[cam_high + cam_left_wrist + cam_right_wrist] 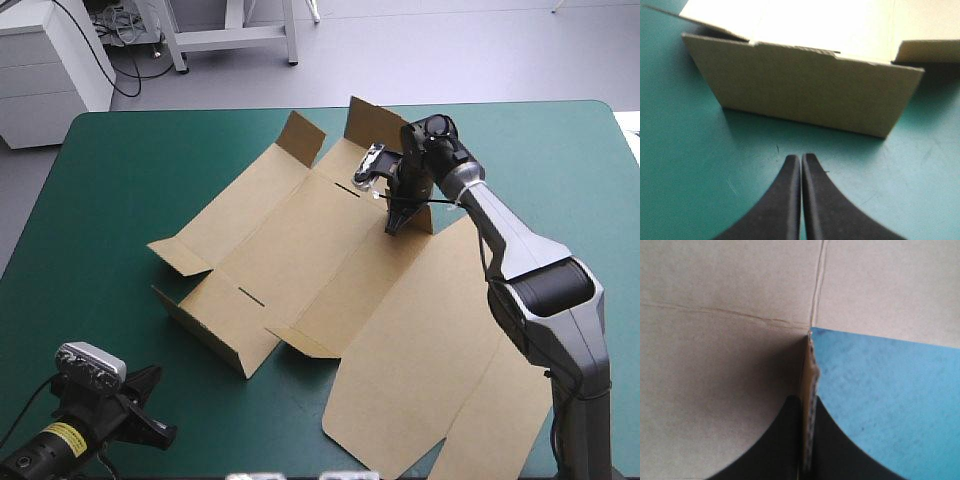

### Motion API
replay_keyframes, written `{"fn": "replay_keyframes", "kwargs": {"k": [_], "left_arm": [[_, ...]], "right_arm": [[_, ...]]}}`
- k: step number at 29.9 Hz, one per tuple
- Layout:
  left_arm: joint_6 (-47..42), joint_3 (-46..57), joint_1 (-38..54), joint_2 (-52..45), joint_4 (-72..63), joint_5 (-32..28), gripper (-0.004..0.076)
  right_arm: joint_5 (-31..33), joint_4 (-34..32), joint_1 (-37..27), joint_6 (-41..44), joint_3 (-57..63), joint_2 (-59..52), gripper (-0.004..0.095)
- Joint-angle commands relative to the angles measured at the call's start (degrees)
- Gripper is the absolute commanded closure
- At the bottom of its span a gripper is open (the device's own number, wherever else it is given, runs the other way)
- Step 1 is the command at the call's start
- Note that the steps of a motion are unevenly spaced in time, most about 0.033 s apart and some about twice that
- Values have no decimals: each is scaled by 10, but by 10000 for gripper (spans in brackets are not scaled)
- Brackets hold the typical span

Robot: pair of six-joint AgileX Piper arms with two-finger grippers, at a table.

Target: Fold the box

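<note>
- The box (300,240) is at an early stage. Most of the brown sheet lies open and flat in the middle of the teal-green surface (110,190).
- One short end wall (205,335) on the side nearest the left arm stands raised, with a short flap (180,255) lifted at its end. Two small flaps (300,138) at the far edge also tilt up.
- Nothing looks tucked or locked. The wide lid panel (440,370) lies flat toward the near right.
- By my judgement, left to do are raising both long walls, bringing in the end flaps and tucking the walls so that they hold.
- The right jaws are all but closed on the box. Its wrist view shows a thin edge of board (809,385) upright between the black fingers (775,445), brown sheet to one side and bare cover to the other.
- From above, that grip sits at a standing flap (422,218) on the far right side of the base panel, beside where the lid panel joins.
- The left jaws are closed and empty, their fingers (785,200) meeting in one point over bare cover near the surface's near-left corner.
- The raised short end wall (805,87) stands ahead of the left jaws, apart from them, its outer face toward them.
</note>
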Motion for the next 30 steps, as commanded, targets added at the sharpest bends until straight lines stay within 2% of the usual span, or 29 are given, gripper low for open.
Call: {"fn": "replay_keyframes", "kwargs": {"k": [1,11,15,17,20,30], "left_arm": [[-1,-17,-3,6,0,-38,732],[-1,-17,-3,6,0,-38,732],[-1,-17,-3,6,0,-38,732],[-1,-17,-3,6,0,-38,732],[-1,-17,-3,6,0,-38,732],[-4,-17,-3,6,-4,-39,732]], "right_arm": [[9,-4,26,-64,-46,-20,926],[4,-11,107,-172,-72,-2,926],[-6,-26,125,-180,-73,-2,926],[-18,-29,127,-210,-73,-2,925],[-44,-30,126,-214,-74,2,926],[-63,-28,126,-186,-75,30,910]]}}
